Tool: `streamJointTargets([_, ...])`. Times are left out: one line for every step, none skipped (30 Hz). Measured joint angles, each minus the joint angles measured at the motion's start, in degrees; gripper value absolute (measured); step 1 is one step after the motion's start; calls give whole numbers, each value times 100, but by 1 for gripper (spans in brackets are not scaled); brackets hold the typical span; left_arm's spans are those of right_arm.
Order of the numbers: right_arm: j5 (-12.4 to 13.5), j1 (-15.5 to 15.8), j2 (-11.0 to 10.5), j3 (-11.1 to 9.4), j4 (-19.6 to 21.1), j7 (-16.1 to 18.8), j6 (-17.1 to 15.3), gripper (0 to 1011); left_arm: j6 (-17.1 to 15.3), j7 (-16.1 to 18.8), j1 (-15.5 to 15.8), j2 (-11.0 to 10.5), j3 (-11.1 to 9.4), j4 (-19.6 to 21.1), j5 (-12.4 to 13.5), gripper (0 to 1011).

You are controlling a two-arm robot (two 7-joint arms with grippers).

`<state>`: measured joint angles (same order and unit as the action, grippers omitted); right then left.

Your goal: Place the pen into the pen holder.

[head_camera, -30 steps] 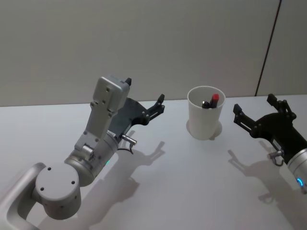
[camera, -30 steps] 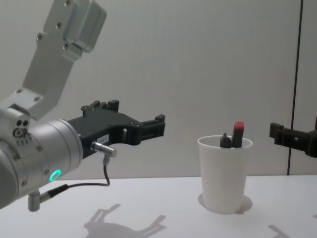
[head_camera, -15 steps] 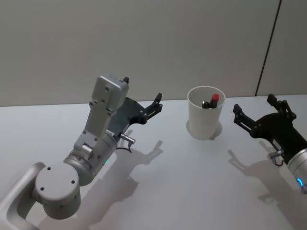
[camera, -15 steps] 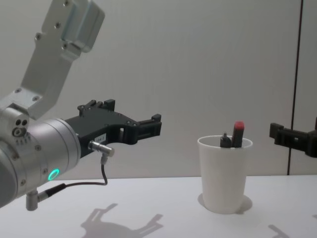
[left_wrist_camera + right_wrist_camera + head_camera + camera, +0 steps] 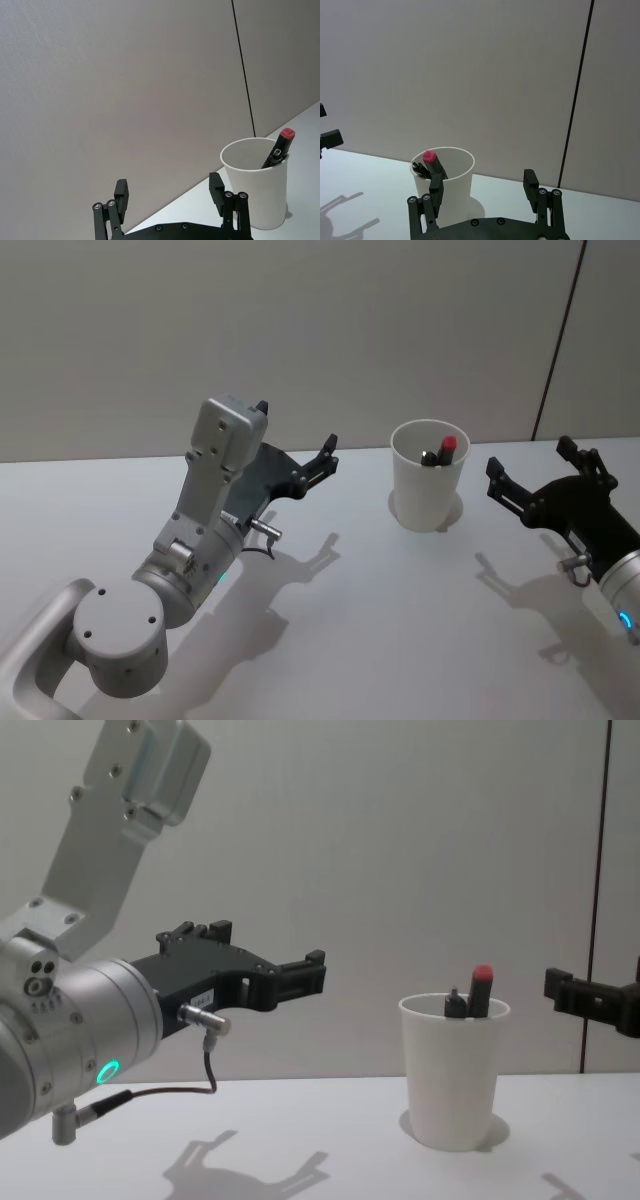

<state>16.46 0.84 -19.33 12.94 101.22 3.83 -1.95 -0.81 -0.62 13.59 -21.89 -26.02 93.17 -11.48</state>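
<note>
We are holding our left gripper (image 5: 296, 436) above the white table (image 5: 400, 620), to the left of the pen holder and well apart from it, its black fingers (image 5: 121, 193) spread wide with nothing between them. Our right gripper (image 5: 527, 467) is hovering on the other side of the cup, near it but not touching, and its jaws are also standing apart and empty, as the right wrist view shows. Farther back, between the two grippers, the pen holder (image 5: 429, 488), a white paper cup, is standing upright on the table. The pen (image 5: 446, 448), dark-bodied with a red cap, is resting inside it, leaning against the rim with its cap poking above the edge.
</note>
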Motion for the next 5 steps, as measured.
streamJointTargets([0,0,0,0,0,0,0,1001,1,0,0,0,0,0,0,1001])
streamJointTargets([0,0,0,0,0,0,0,1001,1,0,0,0,0,0,0,1001])
streamJointTargets([0,0,0,0,0,0,0,1001,1,0,0,0,0,0,0,1001])
streamJointTargets([0,0,0,0,0,1,0,1001,2,0,0,0,0,0,0,1001])
streamJointTargets([0,0,0,0,0,0,0,1001,2,0,0,0,0,0,-1,1000])
